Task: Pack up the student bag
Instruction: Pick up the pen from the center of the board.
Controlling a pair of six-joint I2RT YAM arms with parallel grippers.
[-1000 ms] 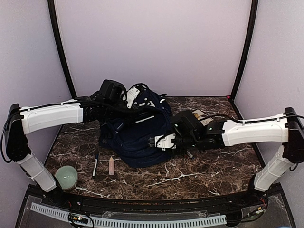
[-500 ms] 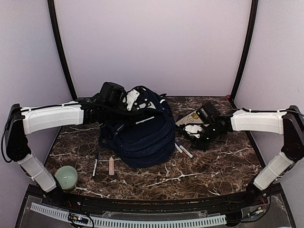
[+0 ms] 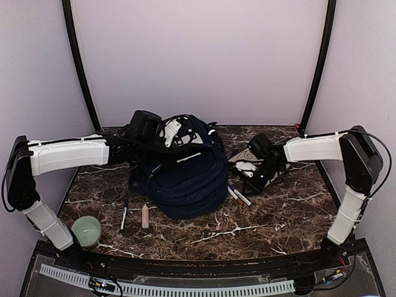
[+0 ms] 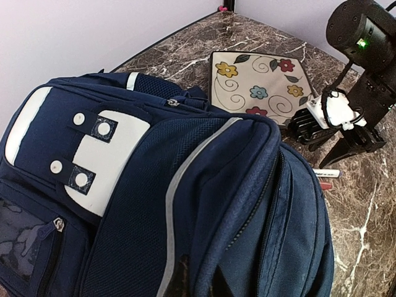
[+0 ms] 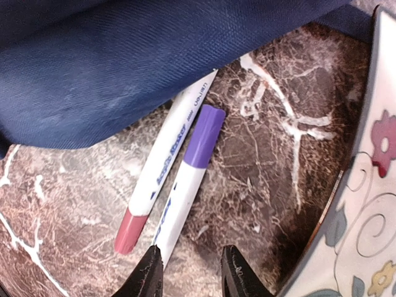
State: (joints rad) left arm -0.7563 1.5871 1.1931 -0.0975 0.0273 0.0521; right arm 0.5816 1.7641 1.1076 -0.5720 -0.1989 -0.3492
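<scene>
The student bag [image 3: 180, 175], a big navy backpack with white patches and a grey stripe, lies in the middle of the marble table. My left gripper [image 3: 171, 132] is at its top rear, shut on a fold of the bag's piped edge [image 4: 204, 263]. My right gripper [image 5: 193, 278] hovers open just over the table to the right of the bag, with only marble between its fingers. A purple-capped marker [image 5: 189, 173] ends beside its left finger [image 5: 150, 272]. A red-capped marker [image 5: 158, 179] lies alongside, partly under the bag.
A flowered notebook [image 3: 246, 154] lies right of the bag, close to the right gripper. On the table's near left lie a black pen [image 3: 124, 214], a pink stick [image 3: 145, 215] and a pale green round thing [image 3: 86, 230].
My right arm has pulled away from the bag's front to the right and now hangs over the markers, jaws slightly narrower. The left gripper keeps its hold on the bag.
</scene>
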